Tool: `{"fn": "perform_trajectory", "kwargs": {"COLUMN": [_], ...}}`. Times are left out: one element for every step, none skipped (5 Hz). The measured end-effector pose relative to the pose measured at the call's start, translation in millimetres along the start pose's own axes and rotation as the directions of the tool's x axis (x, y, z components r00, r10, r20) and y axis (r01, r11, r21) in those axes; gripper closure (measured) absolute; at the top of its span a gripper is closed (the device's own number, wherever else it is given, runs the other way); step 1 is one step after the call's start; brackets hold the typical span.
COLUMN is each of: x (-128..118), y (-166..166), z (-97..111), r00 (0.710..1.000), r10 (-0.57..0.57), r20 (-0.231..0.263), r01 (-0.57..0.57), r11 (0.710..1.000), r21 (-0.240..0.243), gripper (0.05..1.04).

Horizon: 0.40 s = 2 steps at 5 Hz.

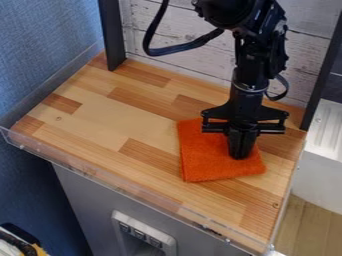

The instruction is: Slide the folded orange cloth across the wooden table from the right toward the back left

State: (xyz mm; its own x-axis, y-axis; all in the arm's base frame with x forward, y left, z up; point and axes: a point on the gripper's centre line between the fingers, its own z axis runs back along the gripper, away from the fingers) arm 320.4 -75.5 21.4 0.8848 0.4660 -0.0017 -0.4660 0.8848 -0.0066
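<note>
From my remote station I view the work surface at a slant, with the black arm (250, 62) entering from the top edge of the view. The tool (242, 154) points down over an orange cloth (202, 161), its fingers pressed together and their tips at the cloth's upper surface; whether a fold of the fabric lies between them I cannot tell. The cloth is roughly square and spread nearly flat on the wooden tabletop (100, 112), closer to the right edge than to the left and nearest the back right corner. Part of it lies beneath the tool, while its front portion extends toward the front edge. A clear strip (143, 194) borders the tabletop's front edge. At the back stand pale wooden boards (180, 40), flanked by a dark post (112, 35) near the back left corner and a second upright (322, 75) at the back right corner. A black cable (177, 49) loops out to the left of my arm, above the tabletop's back edge.
</note>
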Motion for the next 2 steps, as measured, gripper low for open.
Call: {"fn": "perform_trajectory", "kwargs": {"x": [0, 4], "y": [2, 23], "z": [-1, -8], "r00": [0.998, 0.991], "r10": [-0.061, -0.129], "r20": [-0.002, -0.020], "r01": [0.061, 0.129], "r11": [0.998, 0.992], "r21": [0.002, 0.010], "gripper": [1.021, 1.021]}}
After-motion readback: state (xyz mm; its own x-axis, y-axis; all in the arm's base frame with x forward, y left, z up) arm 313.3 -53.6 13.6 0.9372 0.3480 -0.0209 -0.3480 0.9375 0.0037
